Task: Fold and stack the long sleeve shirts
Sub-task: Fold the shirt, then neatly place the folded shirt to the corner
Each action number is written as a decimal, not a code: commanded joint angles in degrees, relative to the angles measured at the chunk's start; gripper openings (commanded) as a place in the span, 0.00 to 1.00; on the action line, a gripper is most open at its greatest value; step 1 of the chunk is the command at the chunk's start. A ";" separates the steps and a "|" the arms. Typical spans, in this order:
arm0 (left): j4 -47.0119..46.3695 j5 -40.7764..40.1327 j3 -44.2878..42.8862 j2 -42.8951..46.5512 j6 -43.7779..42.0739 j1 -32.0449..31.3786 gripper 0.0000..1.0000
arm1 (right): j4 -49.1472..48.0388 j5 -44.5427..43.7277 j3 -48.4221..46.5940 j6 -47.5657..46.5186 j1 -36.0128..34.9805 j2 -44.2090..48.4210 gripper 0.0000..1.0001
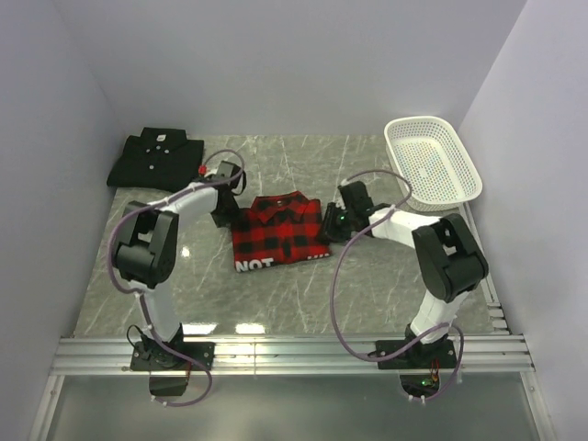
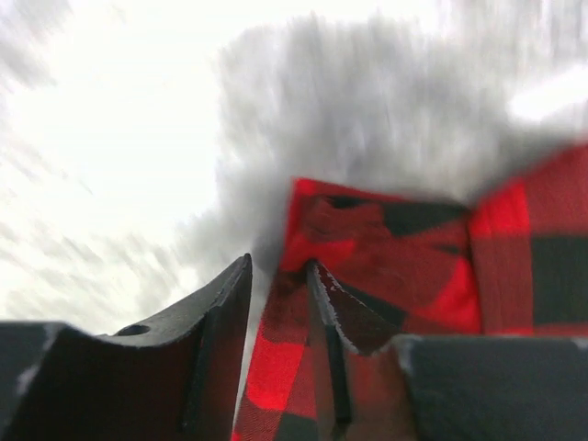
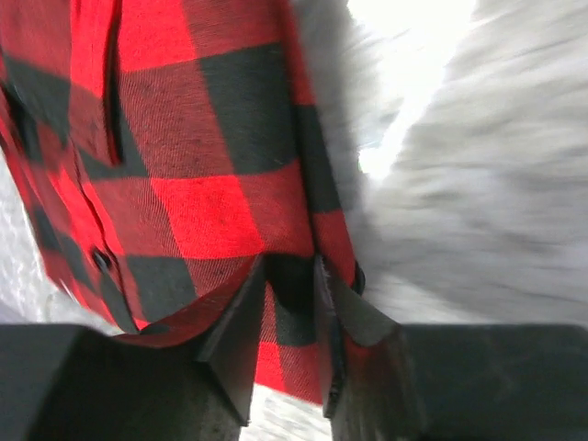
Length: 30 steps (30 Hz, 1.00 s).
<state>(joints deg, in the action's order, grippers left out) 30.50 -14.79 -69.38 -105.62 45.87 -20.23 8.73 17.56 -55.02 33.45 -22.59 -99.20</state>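
The red-and-black plaid shirt (image 1: 276, 231) lies folded in the middle of the table, its white letters at the near left corner. The plain black shirt (image 1: 156, 156) lies folded at the back left, collar and white buttons up. My left gripper (image 1: 226, 213) is at the plaid shirt's left edge. In the left wrist view, the left gripper (image 2: 277, 266) has plaid cloth (image 2: 386, 248) between its narrow-set fingers. My right gripper (image 1: 333, 223) is at the shirt's right edge. In the right wrist view, the right gripper (image 3: 289, 266) is closing on plaid cloth (image 3: 202, 138).
A white mesh basket (image 1: 467, 175) stands at the back right, tilted against the wall. White walls close in the table on three sides. A metal rail (image 1: 294, 349) runs along the near edge by the arm bases.
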 commanded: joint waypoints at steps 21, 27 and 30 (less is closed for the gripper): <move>-11.04 11.43 13.54 34.11 14.84 11.79 0.99 | -8.11 0.09 1.66 3.64 -3.09 24.21 0.68; -20.82 12.34 37.27 48.56 35.06 2.49 0.99 | -7.86 2.12 8.70 2.59 0.43 35.20 0.84; -25.04 5.15 43.51 52.35 43.67 -5.07 0.99 | -7.50 2.48 11.25 2.14 1.23 37.49 0.85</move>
<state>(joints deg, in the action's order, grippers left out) 13.10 -5.37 -30.63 -56.58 75.55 -20.34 0.91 18.81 -45.76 37.21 -22.20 -63.66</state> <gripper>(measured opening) 0.993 0.842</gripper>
